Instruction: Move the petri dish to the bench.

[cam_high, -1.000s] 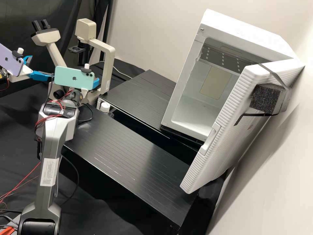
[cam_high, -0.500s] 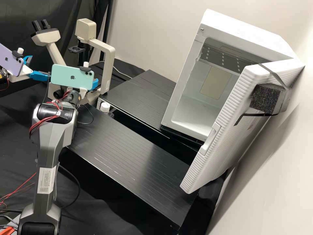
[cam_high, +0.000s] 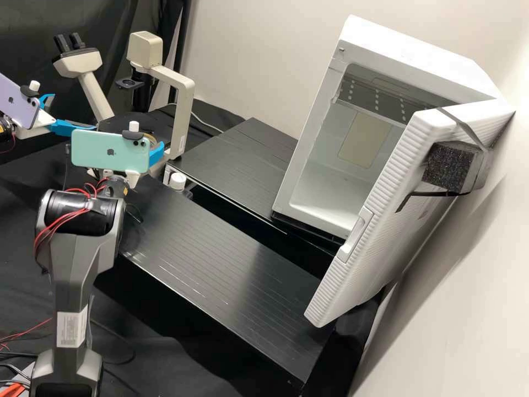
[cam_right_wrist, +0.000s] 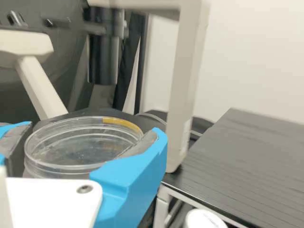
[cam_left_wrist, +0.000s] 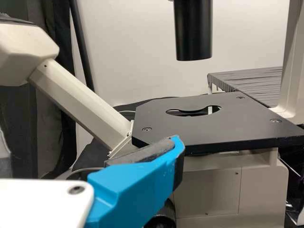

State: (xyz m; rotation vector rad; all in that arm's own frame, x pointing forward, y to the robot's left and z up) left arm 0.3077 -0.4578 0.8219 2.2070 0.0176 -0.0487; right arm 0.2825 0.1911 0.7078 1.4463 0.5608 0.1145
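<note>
Gripping across its rim, the right gripper (cam_right_wrist: 96,129) had the petri dish (cam_right_wrist: 83,149) pinched between its two blue fingers, as found in the right wrist view. The dish was round and offered no long axis; it sat roughly level, its open plane facing up, with a strip of yellow tape (cam_right_wrist: 121,123) on the rim. The microscope (cam_high: 186,105) stood just behind the dish. The slatted black table (cam_high: 220,248) lay below and off to the side of the right arm, the nearer of the two arms to it, so the coming move was judged to call for a sideways carry and a lowering by that arm alone. The left gripper (cam_high: 69,113) stood with its jaws spread beside the microscope, holding nothing that could be seen.

Defects of sight were noted. In the high view a green phone (cam_high: 107,150) covered most of the right jaws. In the right wrist view one finger was cut by the picture's edge, and the near underside of the dish was hidden behind the white gripper body. Height over the table could not be judged.
</note>
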